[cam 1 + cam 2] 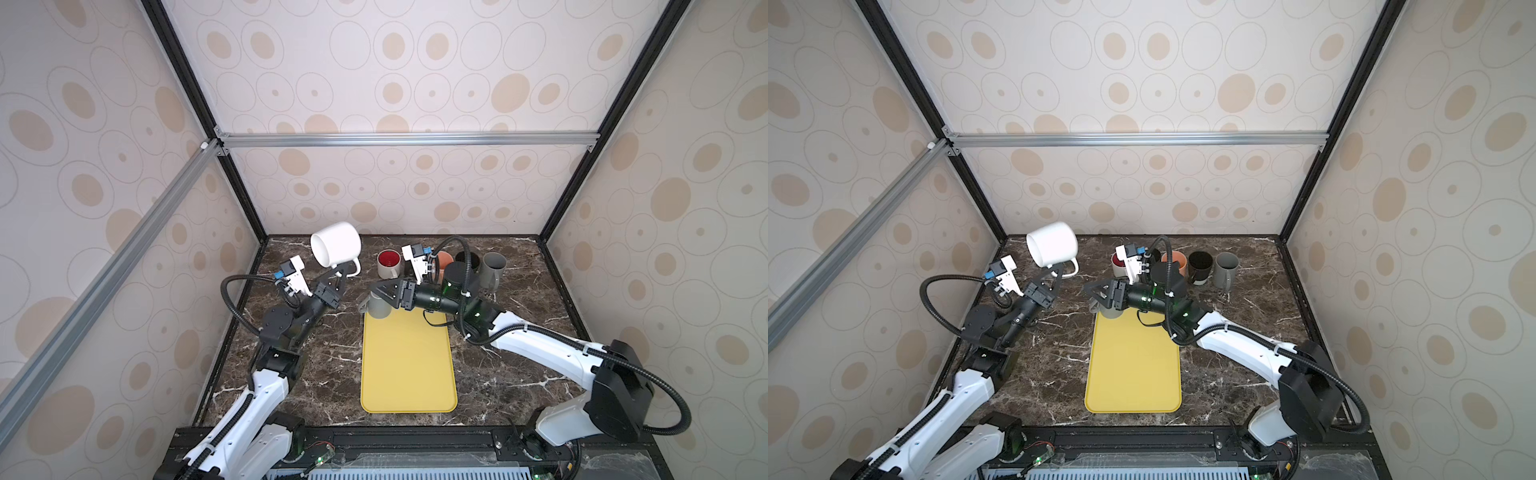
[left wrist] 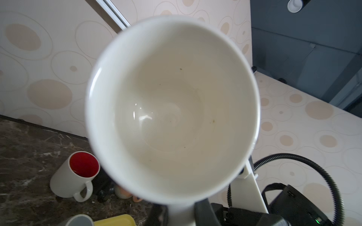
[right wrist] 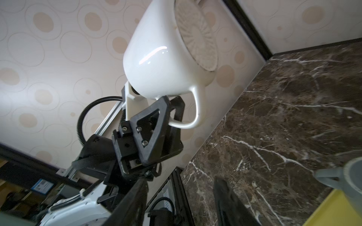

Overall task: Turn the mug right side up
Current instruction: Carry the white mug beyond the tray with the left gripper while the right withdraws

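A white mug [image 1: 336, 245] [image 1: 1052, 243] hangs in the air over the table's far left. It is tilted on its side with its handle down, and my left gripper [image 1: 340, 272] [image 1: 1057, 272] is shut on that handle. The mug's mouth fills the left wrist view [image 2: 172, 109]. Its ribbed bottom [image 3: 195, 35] shows in the right wrist view. My right gripper [image 1: 371, 291] [image 3: 180, 192] is open with nothing between its fingers, high over the table. A grey mug [image 1: 378, 311] [image 3: 352, 180] stands on the far left corner of the yellow tray [image 1: 407, 365].
A row of upright mugs lines the back of the marble table: one white with a red inside [image 1: 389, 264] [image 2: 78, 172], one orange [image 1: 1177, 262], two black [image 1: 1200, 266] and one grey [image 1: 1226, 268]. Patterned walls close in the back and both sides.
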